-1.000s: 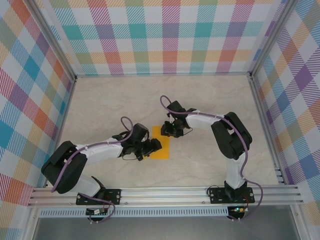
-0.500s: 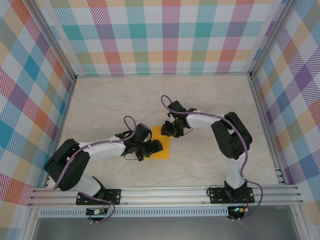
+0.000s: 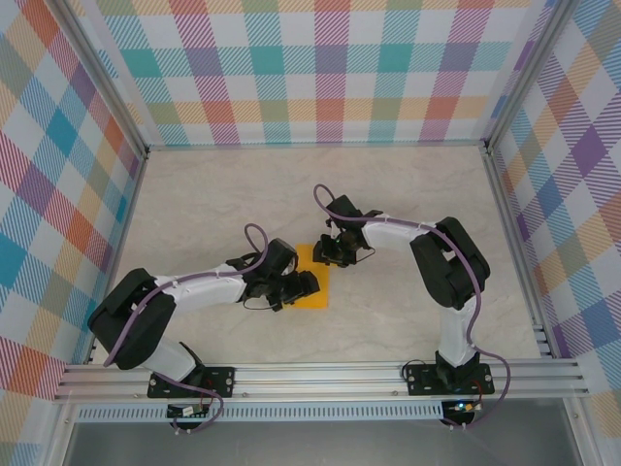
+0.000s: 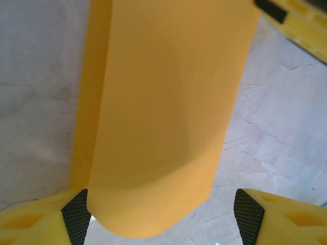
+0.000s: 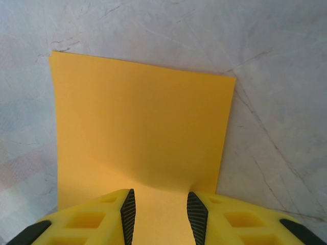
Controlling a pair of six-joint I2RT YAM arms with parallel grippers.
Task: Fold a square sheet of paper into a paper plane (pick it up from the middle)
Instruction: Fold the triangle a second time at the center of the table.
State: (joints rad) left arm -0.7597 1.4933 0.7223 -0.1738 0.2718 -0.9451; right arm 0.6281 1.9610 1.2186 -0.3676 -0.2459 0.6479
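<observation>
Left gripper point(image 4: 162, 214), wide open and empty, has edged further across the square sheet of paper point(image 4: 163, 117), curling it over. Right gripper point(image 5: 161, 204), jaws narrowly parted, rests on it. The first fold looks under way.

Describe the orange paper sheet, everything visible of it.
The orange paper sheet is thin, matte and unmarked, lying on the marbled table between the two arms. One side is curled over the rest in a soft, uncreased roll, between the fingers of the open left pincer. The right pincer sets its partly spread fingertips at the opposite edge, with paper between them.
</observation>
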